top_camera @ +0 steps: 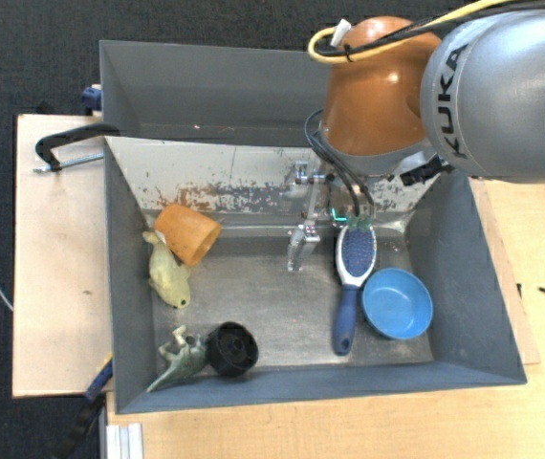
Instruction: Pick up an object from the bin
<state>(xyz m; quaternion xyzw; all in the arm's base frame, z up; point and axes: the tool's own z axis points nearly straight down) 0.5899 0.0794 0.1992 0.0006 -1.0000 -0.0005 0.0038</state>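
Clutter keeps to the sides of the bin (272,314), so my gripper (303,242) hangs over bare floor near the back wall, just left of the blue-and-white brush (356,256), probably my easiest pick. I cannot tell whether it is spread or pressed together. A blue bowl (399,304) lies just beside the brush's handle, and an orange cup (186,234) sits well apart.

The bin (127,285) is seen as matt grey metal, scuffed and rust-speckled on the far wall. Smooth blue plastic is shown by bowl (397,302) and brush (348,290).
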